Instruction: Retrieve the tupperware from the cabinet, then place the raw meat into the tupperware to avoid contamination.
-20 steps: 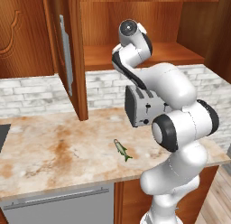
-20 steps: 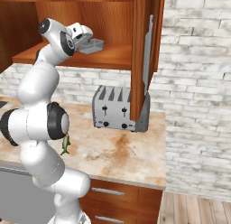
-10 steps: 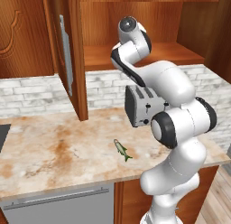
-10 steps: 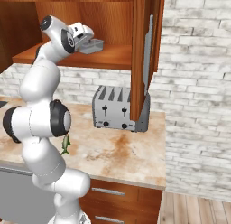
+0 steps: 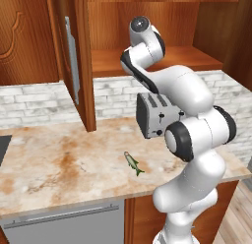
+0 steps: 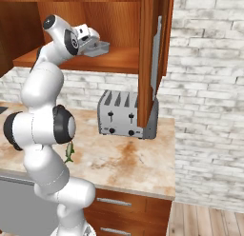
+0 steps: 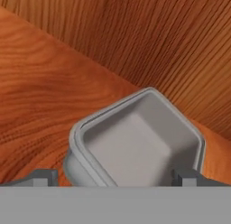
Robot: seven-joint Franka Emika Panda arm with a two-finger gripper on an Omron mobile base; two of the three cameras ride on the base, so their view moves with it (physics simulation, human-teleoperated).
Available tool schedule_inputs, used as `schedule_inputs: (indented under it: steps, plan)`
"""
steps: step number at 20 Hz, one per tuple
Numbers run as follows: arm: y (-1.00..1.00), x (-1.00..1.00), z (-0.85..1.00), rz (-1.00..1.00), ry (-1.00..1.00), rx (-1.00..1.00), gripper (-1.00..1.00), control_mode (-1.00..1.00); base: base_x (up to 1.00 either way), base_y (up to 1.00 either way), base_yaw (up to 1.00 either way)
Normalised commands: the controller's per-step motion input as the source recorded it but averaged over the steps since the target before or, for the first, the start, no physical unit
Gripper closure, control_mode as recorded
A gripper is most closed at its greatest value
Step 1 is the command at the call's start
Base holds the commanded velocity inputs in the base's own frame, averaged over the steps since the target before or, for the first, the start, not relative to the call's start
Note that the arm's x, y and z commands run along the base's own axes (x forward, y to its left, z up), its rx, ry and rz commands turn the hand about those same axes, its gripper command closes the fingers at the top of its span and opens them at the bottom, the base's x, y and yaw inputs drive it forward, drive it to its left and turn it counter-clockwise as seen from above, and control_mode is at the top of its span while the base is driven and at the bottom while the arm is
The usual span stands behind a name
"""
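Inside the cabinet [image 6: 128, 21], a grey tupperware [image 7: 135, 142] is sitting on the shelf. Jaws of the gripper [image 7: 115, 178] are standing wide around it, apparently not touching. Raw meat [image 5: 132, 162] is lying on the counter [image 5: 59, 164].

wall [image 6: 209, 111]: pale grey-white brick, running behind the counter
counter [image 5: 59, 169]: mottled beige and rust marble
toaster [image 6: 125, 114]: silver, four-slot, against the wall
floor [image 6: 205, 221]: light wood planks
drawers [image 6: 124, 209]: reddish-brown wood, silver handles
appliance [image 5: 64, 226]: grey front under the counter

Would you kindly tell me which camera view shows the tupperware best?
The hand view: the grey tupperware sits close, open side visible, on the cabinet shelf. The right base view shows it small beside the gripper. In the left base view I cannot make it out.
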Motion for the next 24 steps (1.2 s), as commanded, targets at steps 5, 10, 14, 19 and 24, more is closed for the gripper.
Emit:
schedule_inputs:
  steps: [5, 10, 14, 19, 24]
  plan:
    - [0.02, -0.19, -0.49, 0.00, 0.01, 0.00, -1.00, -1.00, 0.00, 0.00, 0.00]
    - [0.04, -0.22, -0.54, 0.00, 0.01, 0.00, -1.00, -1.00, 0.00, 0.00, 0.00]
    - [0.00, -0.14, -0.38, 0.00, 0.00, 0.00, 1.00, -1.00, 0.00, 0.00, 0.00]
    - [0.01, -0.13, -0.22, 0.00, 0.00, 0.00, 1.00, -1.00, 0.00, 0.00, 0.00]
    - [0.00, -0.17, -0.20, 0.01, 0.00, 0.00, 1.00, -1.00, 0.00, 0.00, 0.00]
